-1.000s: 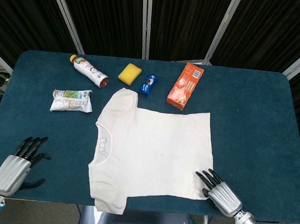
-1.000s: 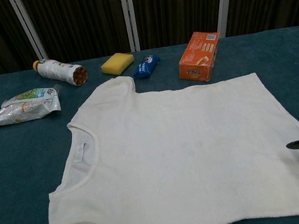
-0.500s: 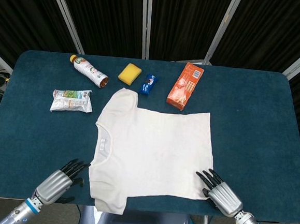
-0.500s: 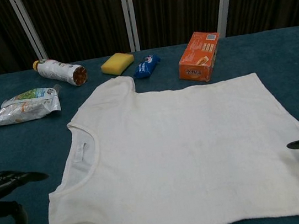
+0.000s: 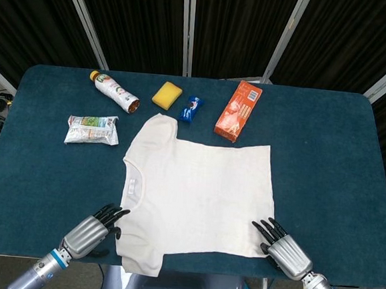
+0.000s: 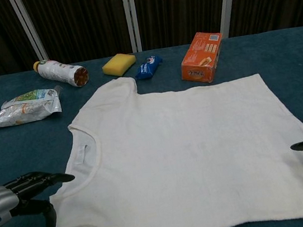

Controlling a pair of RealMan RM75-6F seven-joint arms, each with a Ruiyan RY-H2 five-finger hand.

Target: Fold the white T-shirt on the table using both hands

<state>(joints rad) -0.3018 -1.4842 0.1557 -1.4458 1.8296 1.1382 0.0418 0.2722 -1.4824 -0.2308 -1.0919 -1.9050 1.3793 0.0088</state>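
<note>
Since a second ago the left hand [image 5: 94, 228] slides in from the table's edge to the white T-shirt [image 5: 199, 195], fingers spread, holding nothing, tips at its near sleeve. Shirt lies flat mid-table. Right hand [image 5: 282, 247] stays open at the shirt's near hem corner. Beyond the shirt's far edge sits an orange box [image 5: 238, 110].

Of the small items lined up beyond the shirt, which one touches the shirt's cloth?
The blue packet: its near corner meets the white T-shirt edge. The bottle, sponge, orange box and snack bag lie apart.
</note>
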